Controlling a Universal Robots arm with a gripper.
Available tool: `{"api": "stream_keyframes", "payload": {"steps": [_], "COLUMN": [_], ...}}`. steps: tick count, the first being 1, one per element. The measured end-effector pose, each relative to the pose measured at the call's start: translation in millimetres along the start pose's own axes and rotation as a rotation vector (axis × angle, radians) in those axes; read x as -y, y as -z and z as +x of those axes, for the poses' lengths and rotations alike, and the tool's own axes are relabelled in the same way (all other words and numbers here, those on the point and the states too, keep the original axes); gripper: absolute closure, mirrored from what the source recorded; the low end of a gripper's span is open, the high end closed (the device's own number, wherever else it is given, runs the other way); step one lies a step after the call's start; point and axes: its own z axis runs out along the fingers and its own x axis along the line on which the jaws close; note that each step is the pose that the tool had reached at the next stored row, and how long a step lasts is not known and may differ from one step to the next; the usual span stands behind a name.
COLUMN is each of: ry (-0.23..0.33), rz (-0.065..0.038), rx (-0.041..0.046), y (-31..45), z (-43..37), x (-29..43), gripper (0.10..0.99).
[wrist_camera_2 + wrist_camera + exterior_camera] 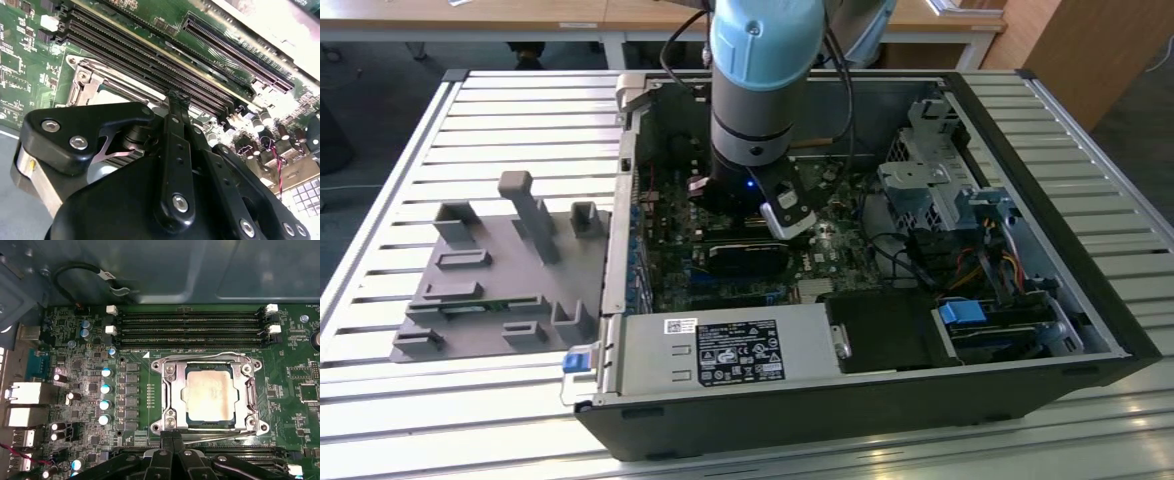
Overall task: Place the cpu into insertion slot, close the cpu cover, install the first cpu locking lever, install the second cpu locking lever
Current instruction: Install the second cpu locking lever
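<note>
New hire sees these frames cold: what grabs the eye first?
The cpu, its silvery top framed by the closed cpu cover, sits mid-board below the long black memory slots in the first wrist view. The black claw has its fingers together at the cover's near edge. In the exterior view, the blue-grey arm plunges into the open computer case.

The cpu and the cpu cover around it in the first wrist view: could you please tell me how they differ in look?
The cpu is a solid, matte silvery-beige square, while the cpu cover is a brighter, shinier metal frame with a square window. The cover is the larger of the two, and the cpu shows through its window. The cover carries round fasteners at its corners; the cpu's top is plain. Both are flat, square and lie level on the green board.
</note>
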Motion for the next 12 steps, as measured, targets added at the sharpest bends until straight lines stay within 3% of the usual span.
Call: {"api": "stream_keyframes", "payload": {"steps": [12], "ry": [0.0], "rz": [-0.023], "rx": [-0.0007], "y": [-0.3], "z": [5.2], "x": [5.0], "gripper": [0.98]}}
